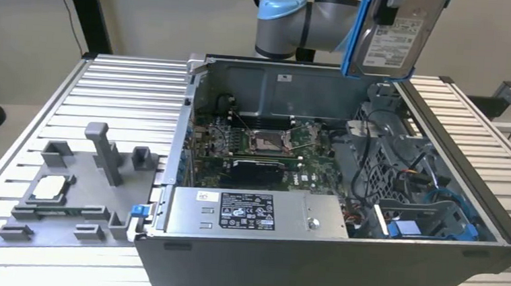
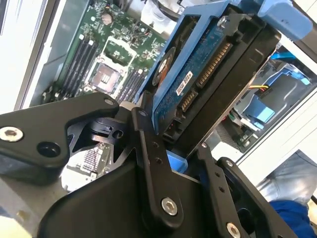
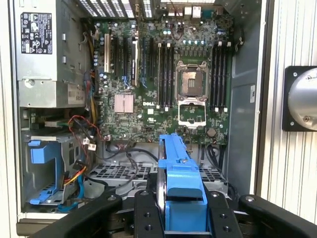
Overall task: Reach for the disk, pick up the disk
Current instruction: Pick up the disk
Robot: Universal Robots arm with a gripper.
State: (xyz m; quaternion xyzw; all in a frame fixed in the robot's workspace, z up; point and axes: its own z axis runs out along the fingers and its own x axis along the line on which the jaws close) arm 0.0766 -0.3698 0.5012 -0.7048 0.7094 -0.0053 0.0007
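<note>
The disk (image 1: 394, 38), silver-grey with a white label and a blue frame, hangs upright above the far right corner of the open computer case, clear of it. In the first wrist view my gripper (image 3: 181, 201) is shut on the disk (image 3: 178, 163), its black fingers (image 3: 143, 208) pressed on either side of the blue frame. The second wrist view looks along the disk (image 2: 198, 74) at its blue circuit board and connector pins, held in my gripper (image 2: 173, 134). Beneath it lies the case interior.
The open computer case (image 1: 319, 262) lies on a slatted metal table (image 1: 124, 93). Inside are the motherboard (image 3: 163, 79), a boxy silver power supply (image 1: 246, 213) and a blue drive bay (image 1: 421, 225) with loose cables. A grey fixture plate (image 1: 63, 197) sits at the exterior view's left.
</note>
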